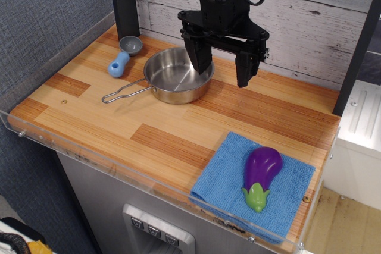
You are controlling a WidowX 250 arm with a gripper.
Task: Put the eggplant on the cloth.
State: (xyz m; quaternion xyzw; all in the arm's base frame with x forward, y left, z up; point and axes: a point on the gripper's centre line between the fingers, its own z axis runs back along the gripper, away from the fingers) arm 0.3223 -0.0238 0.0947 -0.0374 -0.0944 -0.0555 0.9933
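The eggplant [261,175] lies on the cloth [226,179] at the near right — long axis running near-to-far, stem nearest — well apart from the gripper [223,68], which hangs empty with jaws spread by the pan [172,78].

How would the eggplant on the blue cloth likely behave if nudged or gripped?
The eggplant looks like glossy, hard plastic, so it is probably light and may slip in a pinch. Its rounded body could roll sideways if nudged, though the terry cloth under it likely damps that.
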